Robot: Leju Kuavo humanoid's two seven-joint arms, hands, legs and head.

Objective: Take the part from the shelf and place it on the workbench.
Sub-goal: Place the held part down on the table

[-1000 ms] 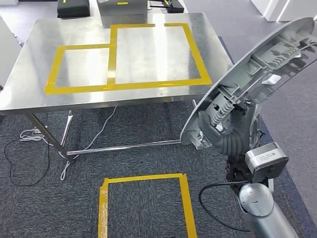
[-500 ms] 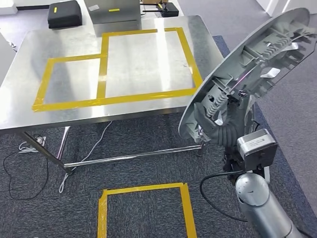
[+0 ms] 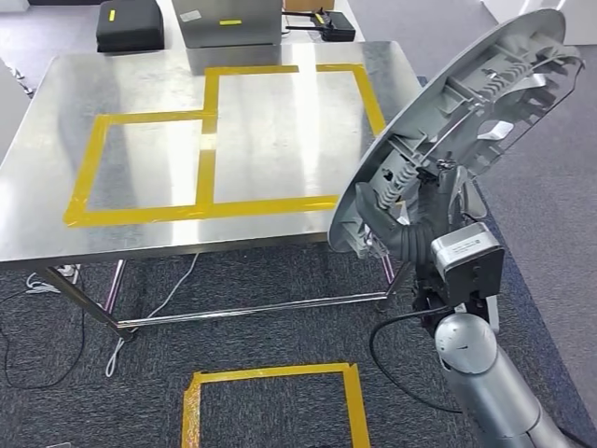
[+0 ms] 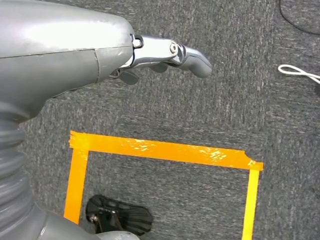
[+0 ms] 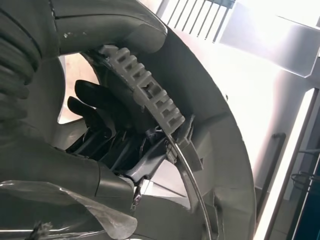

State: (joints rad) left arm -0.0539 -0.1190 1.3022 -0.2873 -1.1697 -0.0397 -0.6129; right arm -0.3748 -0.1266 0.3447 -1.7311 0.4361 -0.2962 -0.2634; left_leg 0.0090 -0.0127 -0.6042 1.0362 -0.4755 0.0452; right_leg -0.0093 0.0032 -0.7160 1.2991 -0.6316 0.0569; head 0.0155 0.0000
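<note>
Part [image 3: 486,93]: large grey ribbed panel, tilted, held aloft by right hand [image 3: 395,229] just off the workbench [image 3: 56,215] near-right corner, lower end overlapping its edge. Left hand [image 4: 113,50]: holds nothing, fingers straight, above carpet with yellow tape square [image 4: 162,152]

Grey ribbed part [image 3: 465,112]; silver workbench [image 3: 56,215], yellow tape rectangles [image 3: 204,159]; dark grey carpet [image 3: 268,327].

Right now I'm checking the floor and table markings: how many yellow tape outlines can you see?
3. Two adjoining on the workbench: a smaller left rectangle and a larger right rectangle. One floor outline on the carpet, cut off by the picture's edge.
</note>
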